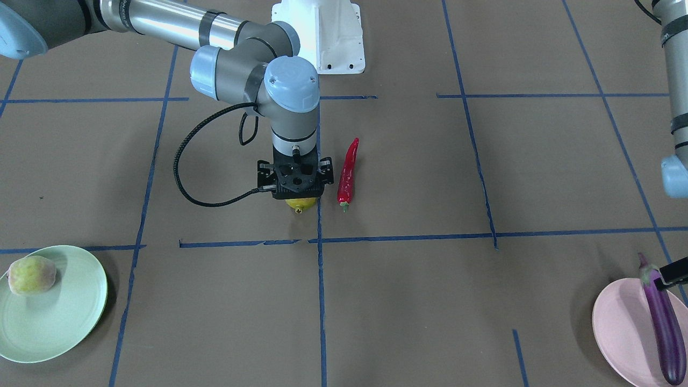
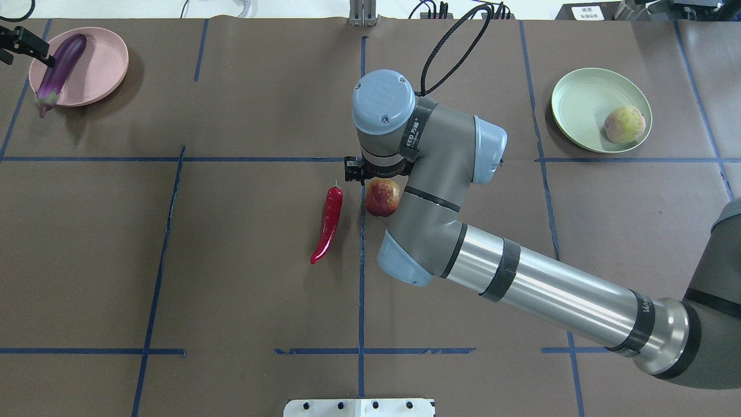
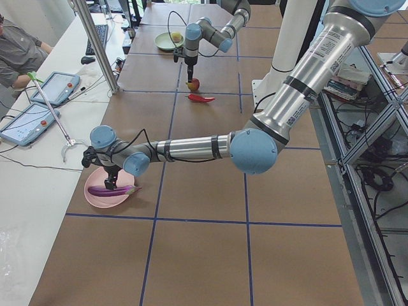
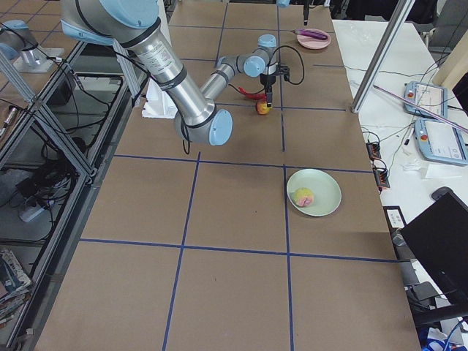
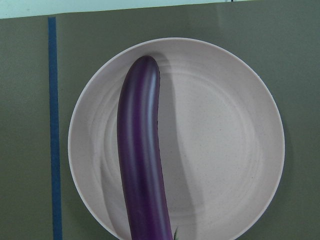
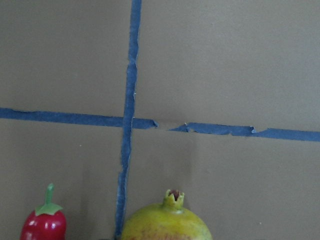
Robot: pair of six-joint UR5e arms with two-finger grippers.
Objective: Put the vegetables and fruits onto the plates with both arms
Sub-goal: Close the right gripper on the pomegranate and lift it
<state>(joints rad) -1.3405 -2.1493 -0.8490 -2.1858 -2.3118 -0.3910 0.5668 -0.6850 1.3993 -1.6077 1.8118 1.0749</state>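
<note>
Right pincer over the last loose fruit

The right pincer [image 1: 295, 188] hangs straight down over the red-and-yellow fruit [image 2: 382, 197], which sits on the tabletop [image 2: 231, 243] just beside the chili [image 2: 327, 225]. Its fingers are hidden, so I cannot tell whether they are spread or clamped. The fruit looks firm, smooth and prone to rolling, so a hold across its widest middle seems safest. The chili is probably light and slippery and wants pinching mid-body. Well apart from the chili on the robot's right, the green plate [image 2: 579, 98] holds the pale fruit [image 2: 624, 124]. Well apart the other way, the left pincer [image 2: 26, 45], wide open, sits by the eggplant [image 2: 61, 63] on the pink plate [image 2: 101, 58].
</note>
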